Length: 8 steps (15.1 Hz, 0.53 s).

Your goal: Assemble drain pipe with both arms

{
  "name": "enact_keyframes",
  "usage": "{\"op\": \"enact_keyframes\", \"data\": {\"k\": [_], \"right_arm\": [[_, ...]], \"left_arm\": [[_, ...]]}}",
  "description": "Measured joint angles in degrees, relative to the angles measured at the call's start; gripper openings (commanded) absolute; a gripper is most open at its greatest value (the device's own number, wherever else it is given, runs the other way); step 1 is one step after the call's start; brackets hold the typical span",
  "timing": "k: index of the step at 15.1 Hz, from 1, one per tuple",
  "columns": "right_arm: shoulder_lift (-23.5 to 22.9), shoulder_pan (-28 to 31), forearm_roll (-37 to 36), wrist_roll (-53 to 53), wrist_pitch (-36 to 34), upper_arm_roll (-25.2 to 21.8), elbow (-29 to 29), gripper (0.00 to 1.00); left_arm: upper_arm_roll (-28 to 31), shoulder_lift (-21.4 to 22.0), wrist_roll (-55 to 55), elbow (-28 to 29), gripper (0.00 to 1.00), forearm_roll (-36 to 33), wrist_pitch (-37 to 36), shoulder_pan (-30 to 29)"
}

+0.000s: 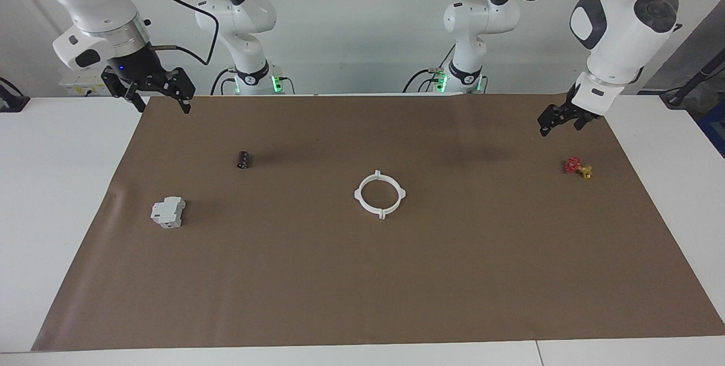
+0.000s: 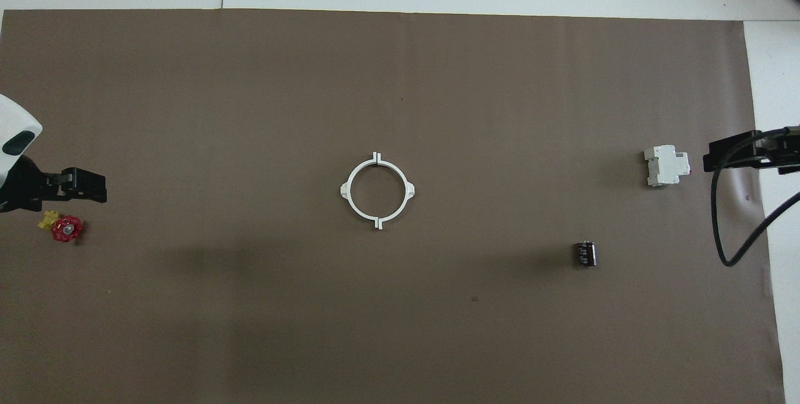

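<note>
The drain pipe (image 1: 380, 194) lay as one ring mid-tabletop (image 1: 362, 298), about midway between the arms. The left gripper (image 1: 561, 119) and right gripper (image 1: 158, 89) hung released, well apart from it.

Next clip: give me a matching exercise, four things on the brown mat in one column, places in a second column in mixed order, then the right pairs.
Things
1. drain pipe
2. red-and-yellow valve
3. grey boxy block
4. black cylinder

Places
A. at the left arm's end of the mat, close to the left claw
B. at the right arm's end, farther from the robots than the cylinder
C. middle of the mat, its two halves forming one ring
D. between the ring and the right claw, nearer the robots than the block

Pairs: 1-C, 2-A, 3-B, 4-D
</note>
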<state>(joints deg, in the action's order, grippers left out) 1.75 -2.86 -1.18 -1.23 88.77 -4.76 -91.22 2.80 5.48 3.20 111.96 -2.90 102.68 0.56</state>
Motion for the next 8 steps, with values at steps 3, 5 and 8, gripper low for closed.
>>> {"op": "enact_keyframes", "data": {"k": [3,5,8], "right_arm": [[0.0,0.0,0.0,0.0,0.0,0.0,0.0,1.0],[0.0,0.0,0.0,0.0,0.0,0.0,0.0,1.0],[0.0,0.0,0.0,0.0,0.0,0.0,0.0,1.0]], "left_arm": [[-0.34,0.27,-0.06,-0.31,1.0,0.05,-1.0,0.0],[-1.07,1.08,-0.06,-2.22,1.0,0.12,-4.62,0.05],[-1.33,1.25,-0.21,-4.86,1.0,0.13,-10.01,0.22]]}}
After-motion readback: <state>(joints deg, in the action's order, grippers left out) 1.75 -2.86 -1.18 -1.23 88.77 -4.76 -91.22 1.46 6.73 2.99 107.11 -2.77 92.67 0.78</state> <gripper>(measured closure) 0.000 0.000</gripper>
